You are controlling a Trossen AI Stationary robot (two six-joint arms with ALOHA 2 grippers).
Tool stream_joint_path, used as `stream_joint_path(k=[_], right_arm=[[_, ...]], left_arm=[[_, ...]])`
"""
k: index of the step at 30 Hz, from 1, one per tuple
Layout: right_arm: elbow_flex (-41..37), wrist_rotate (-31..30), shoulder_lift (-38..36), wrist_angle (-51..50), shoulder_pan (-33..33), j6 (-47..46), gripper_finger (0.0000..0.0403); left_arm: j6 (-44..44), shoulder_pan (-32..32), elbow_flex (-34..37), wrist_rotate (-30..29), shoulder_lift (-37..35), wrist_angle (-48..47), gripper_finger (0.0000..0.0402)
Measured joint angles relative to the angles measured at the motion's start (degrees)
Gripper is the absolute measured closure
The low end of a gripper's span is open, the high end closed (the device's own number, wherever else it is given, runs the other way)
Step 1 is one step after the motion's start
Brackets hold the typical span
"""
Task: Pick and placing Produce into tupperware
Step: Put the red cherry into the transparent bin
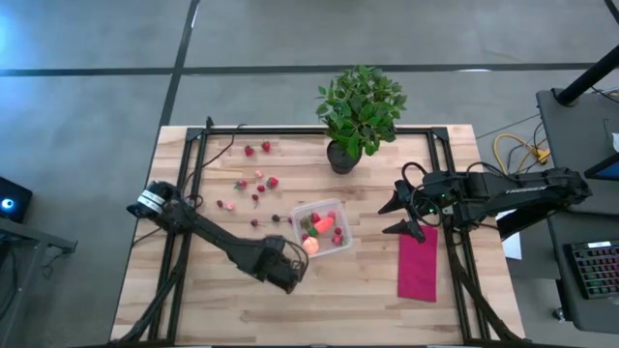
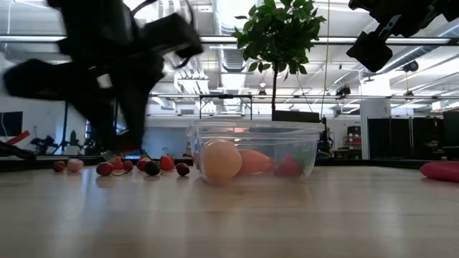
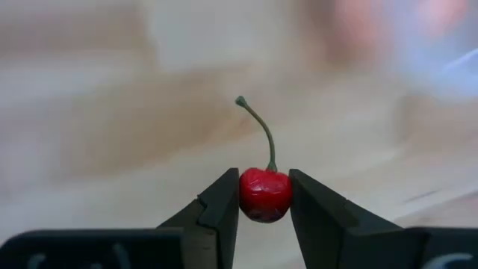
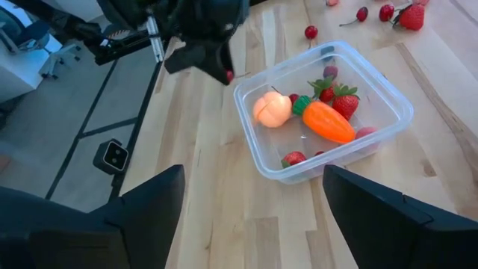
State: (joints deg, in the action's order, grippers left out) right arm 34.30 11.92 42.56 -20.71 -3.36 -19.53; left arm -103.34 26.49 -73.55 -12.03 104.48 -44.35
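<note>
The clear tupperware (image 1: 325,228) sits mid-table and holds the round peach-orange fruit (image 4: 272,109), the orange carrot (image 4: 327,122) and a few strawberries (image 4: 344,101). My left gripper (image 1: 287,273) hovers just near and left of the container, shut on a small red fruit (image 3: 265,196) with a thin green stem. My right gripper (image 1: 389,219) waits open to the right of the container, above the table. More small red fruits (image 1: 272,181) lie scattered on the wood on the far-left side. My left gripper pinches the small red fruit by its round body (image 3: 246,196), one finger on either side. The fingers (image 3: 220,205) point down from above. The green stem (image 3: 263,131) sticks out free beyond the fingertips, and the fruit looks clear of the table.
A leafy potted plant (image 1: 358,111) stands at the far edge behind the container. A red cloth (image 1: 418,266) lies flat near the right side. Bare wood shows along the near edge. In the low view loose fruits (image 2: 136,165) lie left of the container (image 2: 254,147).
</note>
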Motion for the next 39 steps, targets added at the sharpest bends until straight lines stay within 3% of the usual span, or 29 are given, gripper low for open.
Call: stream_joint_path(k=[6,10,15,20,28,35,39], right_arm=[[0.0,0.0,0.0,0.0,0.0,0.0,0.0096],[0.0,0.0,0.0,0.0,0.0,0.0,0.0092],[0.0,0.0,0.0,0.0,0.0,0.0,0.009],[0.0,0.0,0.0,0.0,0.0,0.0,0.0094],[0.0,0.0,0.0,0.0,0.0,0.0,0.0093],[0.0,0.0,0.0,0.0,0.0,0.0,0.0091],[0.0,0.0,0.0,0.0,0.0,0.0,0.0095]], left_arm=[[14.6,-5.5,-4.3,-9.5,-1.6,0.7,0.0311],[29.1,-10.8,-5.8,-9.1,-1.0,10.4,0.0311],[41.0,-16.0,-5.7,-3.3,-0.4,20.3,0.031],[45.7,-16.8,-5.7,-2.6,-0.4,19.4,0.0286],[48.1,-16.6,-5.6,-2.7,-0.6,19.3,0.0203],[71.7,-15.0,-5.6,0.9,-2.6,13.7,0.0176],[73.8,-13.4,-5.6,-0.4,-3.3,2.0,0.0175]])
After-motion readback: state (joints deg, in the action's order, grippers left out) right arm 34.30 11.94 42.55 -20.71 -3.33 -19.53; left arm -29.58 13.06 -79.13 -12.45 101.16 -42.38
